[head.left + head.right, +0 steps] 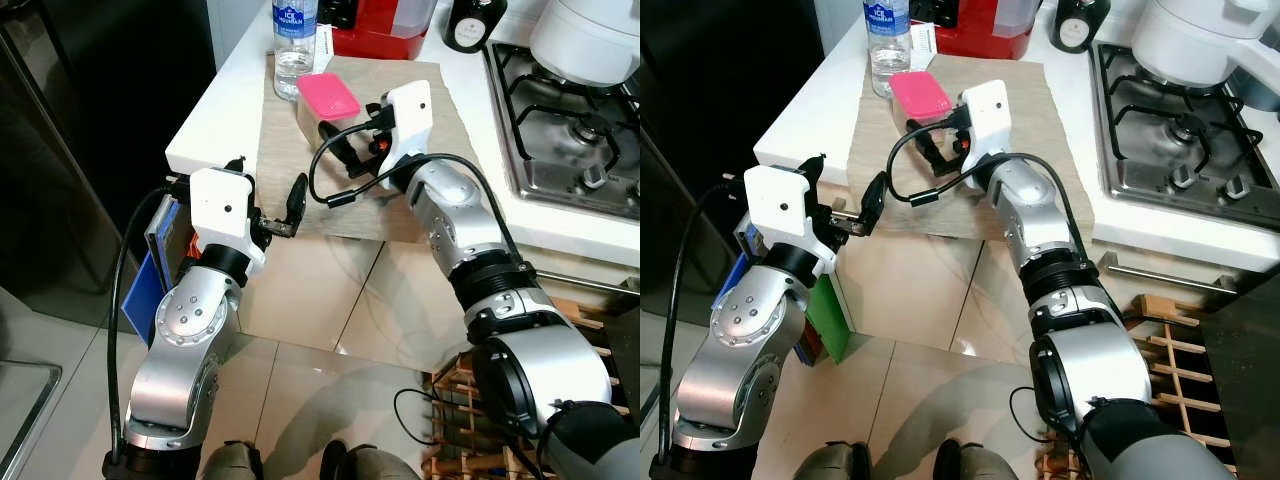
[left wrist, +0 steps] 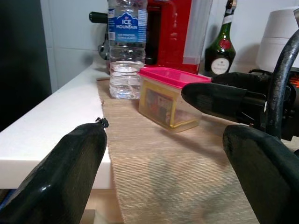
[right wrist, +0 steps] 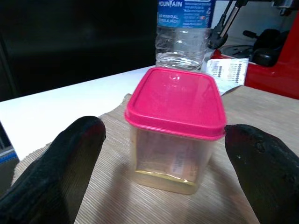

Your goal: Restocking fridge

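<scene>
A clear tub with a pink lid (image 1: 325,105) stands upright on a beige mat (image 1: 290,170) on the white counter. Behind it is a water bottle (image 1: 294,40). My right gripper (image 1: 350,135) hovers low over the mat, open and pointing at the tub (image 3: 175,126). Its two fingers are spread wider than the tub and stop a short way before it, touching nothing. At the counter's front edge my left gripper (image 1: 270,172) is open too, with nothing between its fingers (image 2: 74,172). It faces along the mat toward the tub (image 2: 170,98).
A red appliance (image 1: 385,25) and a dark bottle (image 1: 472,20) stand at the back of the counter. The gas hob (image 1: 570,120) with a white pot (image 1: 590,35) lies to the right. A black fridge front (image 1: 100,120) is on the left, and a wooden rack (image 1: 450,400) sits on the floor.
</scene>
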{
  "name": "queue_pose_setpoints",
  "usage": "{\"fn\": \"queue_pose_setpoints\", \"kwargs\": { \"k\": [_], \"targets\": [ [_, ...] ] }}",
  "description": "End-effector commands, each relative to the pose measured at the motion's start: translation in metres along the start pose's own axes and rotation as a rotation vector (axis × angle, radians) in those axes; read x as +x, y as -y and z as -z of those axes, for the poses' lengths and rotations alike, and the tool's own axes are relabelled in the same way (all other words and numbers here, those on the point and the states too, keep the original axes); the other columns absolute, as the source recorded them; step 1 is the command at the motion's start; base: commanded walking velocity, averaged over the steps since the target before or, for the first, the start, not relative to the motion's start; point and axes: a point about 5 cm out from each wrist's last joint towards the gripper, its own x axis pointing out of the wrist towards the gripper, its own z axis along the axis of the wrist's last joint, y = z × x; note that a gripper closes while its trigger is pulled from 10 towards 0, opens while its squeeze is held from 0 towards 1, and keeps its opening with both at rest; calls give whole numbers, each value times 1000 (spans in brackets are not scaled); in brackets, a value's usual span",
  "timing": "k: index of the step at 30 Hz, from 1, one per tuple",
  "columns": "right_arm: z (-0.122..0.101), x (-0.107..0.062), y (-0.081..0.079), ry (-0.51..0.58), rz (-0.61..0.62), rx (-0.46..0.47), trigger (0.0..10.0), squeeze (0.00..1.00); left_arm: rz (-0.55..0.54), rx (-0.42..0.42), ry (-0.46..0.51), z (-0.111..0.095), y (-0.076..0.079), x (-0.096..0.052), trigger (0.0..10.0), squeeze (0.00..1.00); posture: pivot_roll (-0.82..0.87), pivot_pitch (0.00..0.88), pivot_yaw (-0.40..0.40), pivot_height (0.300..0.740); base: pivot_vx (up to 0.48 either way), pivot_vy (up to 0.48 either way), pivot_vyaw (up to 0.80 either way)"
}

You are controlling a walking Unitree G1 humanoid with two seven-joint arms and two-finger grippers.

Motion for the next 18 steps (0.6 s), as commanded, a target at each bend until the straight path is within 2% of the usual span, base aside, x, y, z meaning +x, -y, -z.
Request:
{"fn": "queue_pose_setpoints", "kwargs": {
  "k": [1,7,18],
  "targets": [
    [2,-1,-2,-9,11,4,10000,0,1,0,11,-2,3,-2,10000,0,62,141,-127,740,0,0,0],
    [6,6,-18,-30,13,72,10000,0,1,-1,12,-2,4,-2,10000,0,62,144,-131,740,0,0,0],
    [10,8,-11,-81,121,150,10000,0,-3,-4,9,-1,5,-3,10000,0,62,146,-136,740,0,0,0]
  ]
}}
